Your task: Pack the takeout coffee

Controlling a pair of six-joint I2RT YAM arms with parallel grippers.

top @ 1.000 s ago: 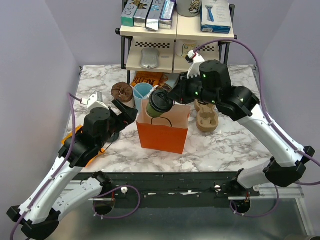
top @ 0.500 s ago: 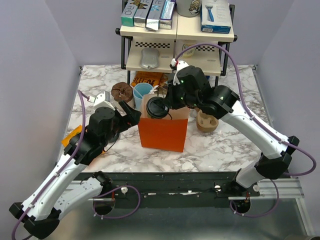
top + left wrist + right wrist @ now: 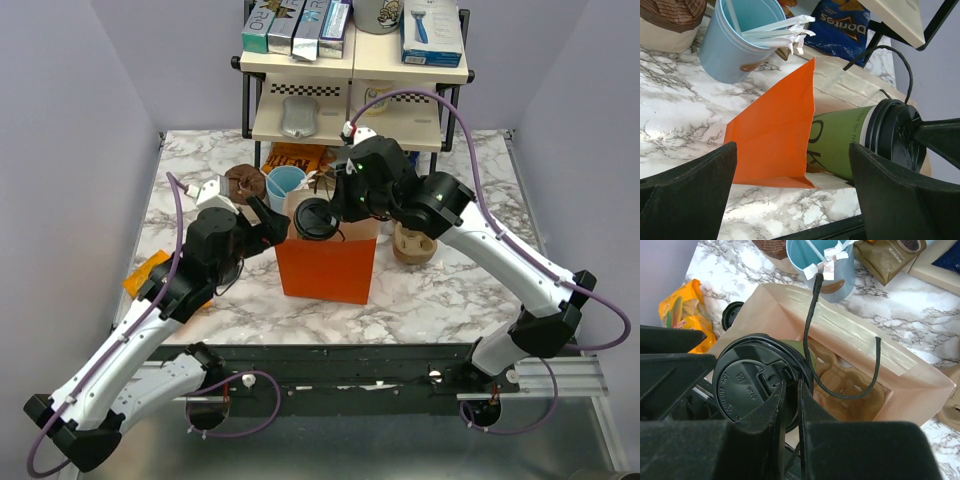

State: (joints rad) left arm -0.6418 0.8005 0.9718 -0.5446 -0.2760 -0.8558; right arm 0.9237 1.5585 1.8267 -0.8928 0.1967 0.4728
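The takeout coffee (image 3: 840, 145), olive-green with a black lid (image 3: 747, 385), hangs tilted in the left part of the mouth of the orange paper bag (image 3: 328, 268). Its lower half is inside the bag. My right gripper (image 3: 790, 386) is shut on the lid's rim, one finger on top of the lid and one outside it. The lid (image 3: 314, 218) shows from above at the bag's left top edge. My left gripper (image 3: 792, 150) stands wide open just left of the bag (image 3: 775, 125), with the bag's near corner between its fingers and touching neither. A brown pulp carrier (image 3: 845, 385) lies inside the bag.
A light blue cup (image 3: 285, 183) with stirrers and a brown wrapped item (image 3: 243, 183) stand behind the bag's left. Brown pulp carriers (image 3: 413, 240) sit right of the bag. A shelf rack (image 3: 350, 110) is at the back, a yellow-orange snack packet (image 3: 145, 272) at the left.
My right gripper has carried the coffee a little way down at the bag's mouth. My left arm has reached closer to the bag's left side, still open.
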